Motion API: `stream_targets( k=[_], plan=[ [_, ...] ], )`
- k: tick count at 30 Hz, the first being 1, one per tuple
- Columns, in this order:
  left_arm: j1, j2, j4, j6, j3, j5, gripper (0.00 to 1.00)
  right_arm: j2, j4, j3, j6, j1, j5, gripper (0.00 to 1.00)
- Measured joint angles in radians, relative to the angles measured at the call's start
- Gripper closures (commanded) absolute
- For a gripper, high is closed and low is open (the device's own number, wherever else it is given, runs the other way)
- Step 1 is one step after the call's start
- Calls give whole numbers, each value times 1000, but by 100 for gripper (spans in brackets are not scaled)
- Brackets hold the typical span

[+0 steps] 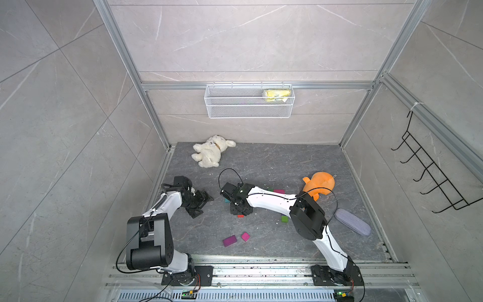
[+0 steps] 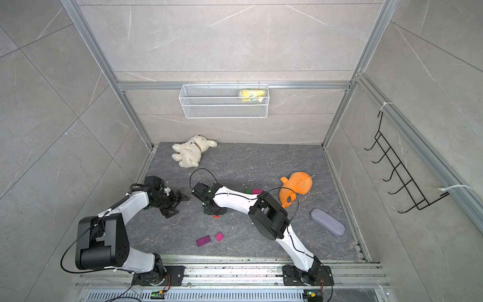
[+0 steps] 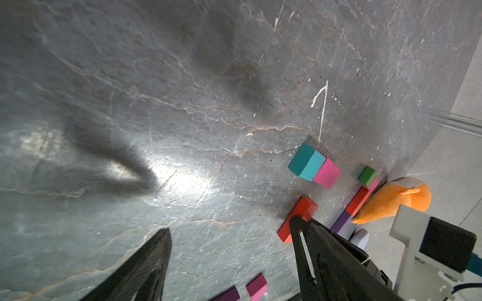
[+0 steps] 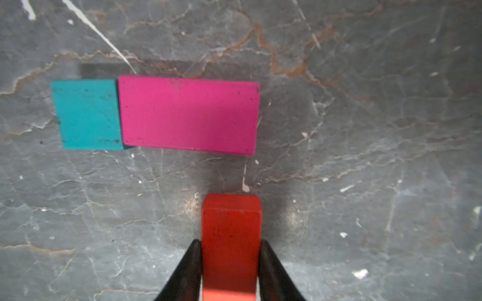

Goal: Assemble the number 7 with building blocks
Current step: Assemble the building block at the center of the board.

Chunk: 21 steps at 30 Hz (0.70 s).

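Tally from where I stand: ten building blocks (image 1: 245, 236), namely three pink blocks (image 4: 189, 114), two red blocks (image 4: 230, 234), two green blocks (image 1: 285, 219), two purple blocks (image 1: 229, 240), one teal block (image 4: 87, 114), plus two plush toys (image 1: 210, 151) (white, orange), one grey case (image 1: 352, 222), one wire basket (image 1: 248, 115) holding one yellow packet (image 1: 277, 95), two robot arms (image 1: 271, 200).

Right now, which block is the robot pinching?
The red block, squeezed by the right gripper. The teal block and magenta block lie flat, touching each other, with nothing gripping them.

The red block (image 4: 231, 234) is held near touching teal block (image 4: 87, 114) and magenta block (image 4: 189, 114).
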Motion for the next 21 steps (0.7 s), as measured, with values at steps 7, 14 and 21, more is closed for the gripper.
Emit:
stream_targets(
  k=[7,14,21],
  plan=[
    [-25,-4,1,0,0,-4,15,0,-8,7,-1,0,0,69],
    [-51,-3,2,-1,0,-4,15,0,-23,50,-1,0,0,70],
    [-56,9,5,-1,2,-5,15,17,-24,58,0,-5,0,70]
  ],
)
